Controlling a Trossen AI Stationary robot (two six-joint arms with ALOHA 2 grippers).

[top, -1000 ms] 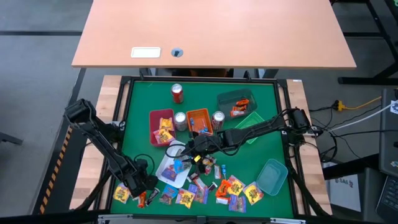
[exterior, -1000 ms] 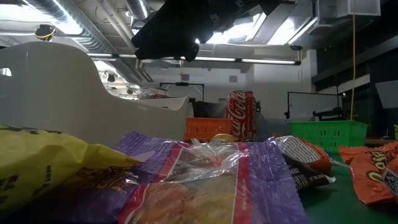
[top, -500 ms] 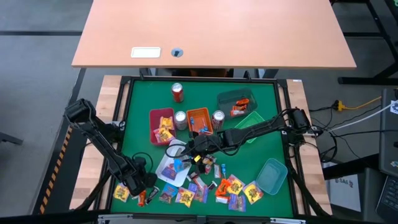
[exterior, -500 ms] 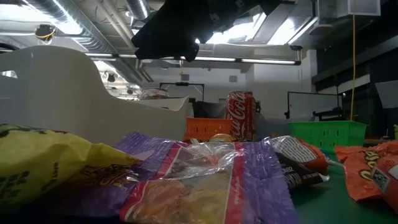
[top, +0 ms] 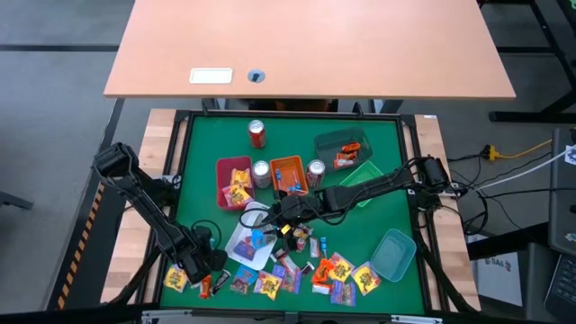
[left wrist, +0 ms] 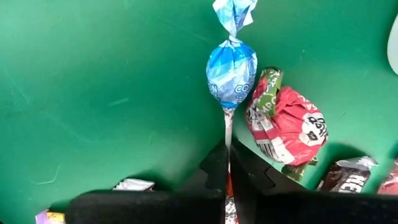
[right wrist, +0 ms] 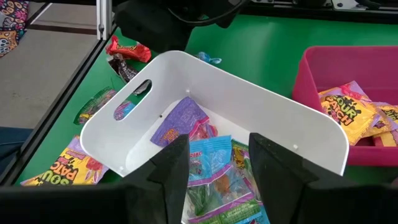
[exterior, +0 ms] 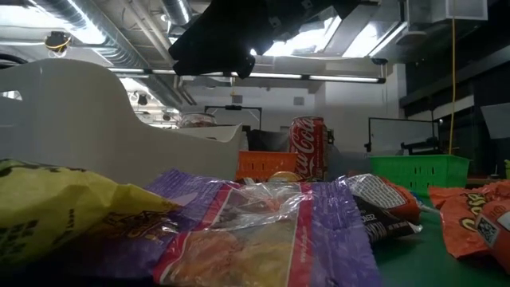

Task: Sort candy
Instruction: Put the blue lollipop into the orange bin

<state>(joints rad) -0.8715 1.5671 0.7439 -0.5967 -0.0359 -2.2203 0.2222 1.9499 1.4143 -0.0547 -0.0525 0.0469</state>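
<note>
Candy in yellow, purple, orange-red and blue wrappers lies scattered along the green mat's near edge (top: 288, 279). My left gripper (top: 205, 270) points down at the near left, shut on a blue twist-wrapped candy (left wrist: 231, 65). A red-wrapped candy (left wrist: 286, 127) lies just beside the blue one. My right gripper (right wrist: 217, 168) hangs open over the white tray (right wrist: 249, 112), which holds purple and blue packets. That tray sits at the mat's middle (top: 247, 245). My left gripper pinches the blue candy's thin white stick between its two fingertips (left wrist: 214, 165), coming from above and pointing down. The round blue body and its twist reach out past the fingertips over the green mat. Whether it is lifted, I cannot tell.
A pink tray (top: 234, 180) with yellow packets and an orange tray (top: 288, 173) stand behind the white one. Two silver cans (top: 261, 173) (top: 315, 173) stand there too, and a red can (top: 256, 135) farther back. A dark green tray (top: 342, 148) is far right, a teal tray (top: 393, 255) near right.
My left arm has moved slightly; my right arm has kept its place. In the low view the orange wrapper at the right edge has shifted a little and the purple packet has moved slightly.
</note>
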